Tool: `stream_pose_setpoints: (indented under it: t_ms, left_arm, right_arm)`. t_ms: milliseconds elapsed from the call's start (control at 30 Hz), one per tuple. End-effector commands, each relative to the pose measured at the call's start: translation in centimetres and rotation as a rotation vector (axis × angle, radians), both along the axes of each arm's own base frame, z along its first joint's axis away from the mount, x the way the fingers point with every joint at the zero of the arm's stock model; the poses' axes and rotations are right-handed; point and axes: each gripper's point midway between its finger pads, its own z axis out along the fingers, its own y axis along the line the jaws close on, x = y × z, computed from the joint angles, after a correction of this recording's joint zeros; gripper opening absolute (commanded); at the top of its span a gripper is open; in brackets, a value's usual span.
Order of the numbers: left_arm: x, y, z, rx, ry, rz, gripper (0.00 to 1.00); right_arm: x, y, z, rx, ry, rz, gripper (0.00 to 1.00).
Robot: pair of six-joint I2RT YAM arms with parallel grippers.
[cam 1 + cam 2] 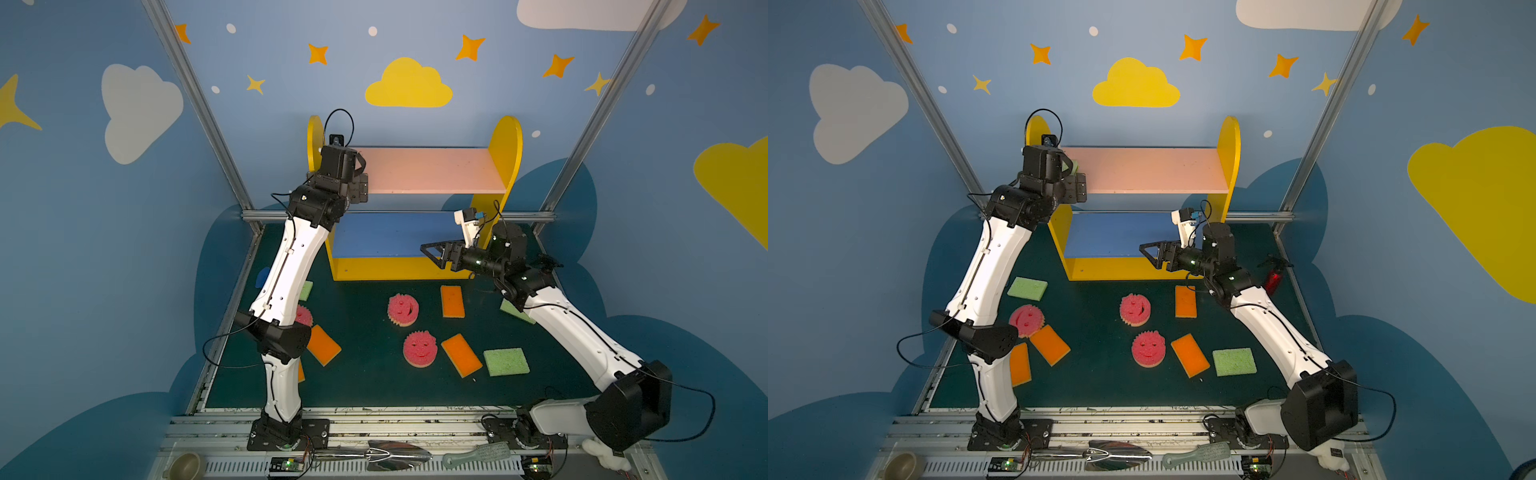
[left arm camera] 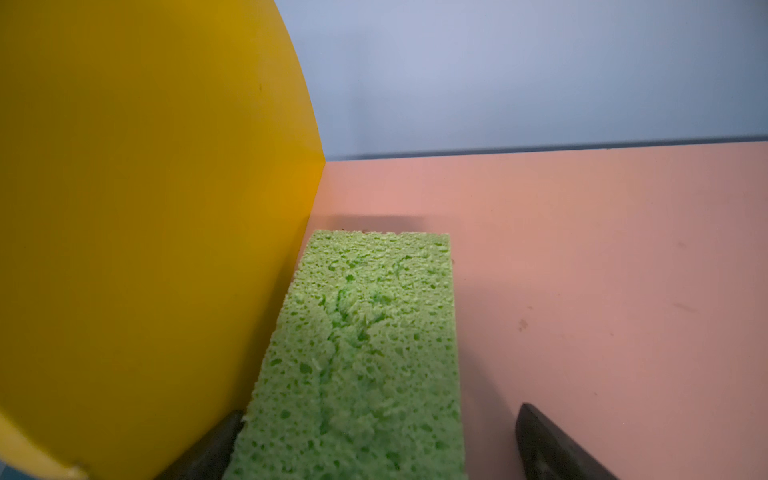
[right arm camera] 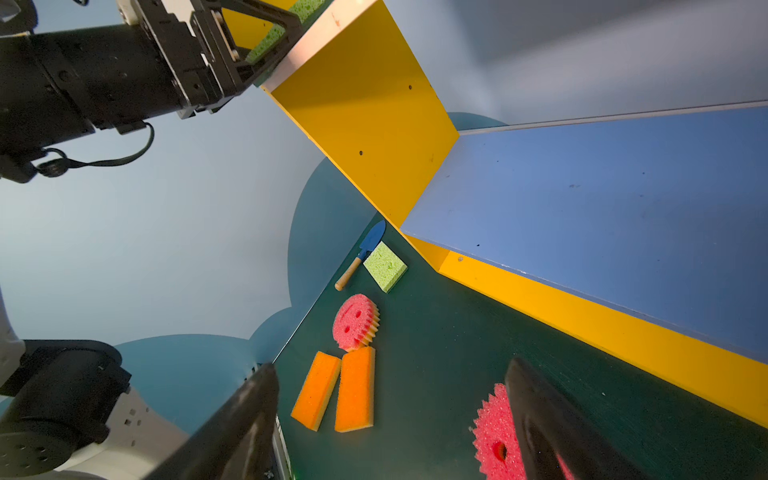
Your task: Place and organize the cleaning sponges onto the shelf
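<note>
Left gripper (image 2: 380,409): jaws apart, astride green sponge (image 2: 365,332) lying on shelf (image 1: 505,158) pink top board (image 2: 582,249), against yellow side panel (image 2: 145,208). Right gripper (image 1: 432,253): jaws apart, empty, before blue middle board (image 1: 386,235).

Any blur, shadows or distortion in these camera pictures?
Left wrist view: green sponge sharp, soft shadow behind it on the pink board. Right wrist view: right pincer fingers dark and blurred. Both top views: dim, frame posts splay outward.

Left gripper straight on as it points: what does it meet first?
For the left gripper, likely the green sponge lying between its open jaws; the pink top board beyond looks bare.
</note>
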Motion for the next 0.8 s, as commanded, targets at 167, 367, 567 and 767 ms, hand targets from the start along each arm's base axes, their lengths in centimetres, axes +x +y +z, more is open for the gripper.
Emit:
stream_pose_setpoints:
  t_ms: [167, 367, 567, 767]
  left_arm:
    - [-1.5, -0.4, 1.8, 0.037, -0.038, -0.006, 1.00]
    - [-3.5, -1.9, 2.4, 0.037, -0.037, -0.055, 1.00]
    - [-5.9, -2.9, 3.5, 0.032, -0.064, -0.105, 1.00]
    - [-6.3, -2.7, 3.0, 0.016, -0.046, -0.107, 1.00]
  right_arm:
    - [0.1, 0.2, 0.1, 0.007, -0.012, 0.010, 0.85]
    - [-0.2, 0.0, 0.8, 0.003, -0.024, 0.011, 0.85]
    - [-1.2, -0.5, 2.4, 0.012, -0.053, 0.007, 0.85]
    - [-1.9, -0.8, 2.4, 0.013, -0.036, 0.005, 0.85]
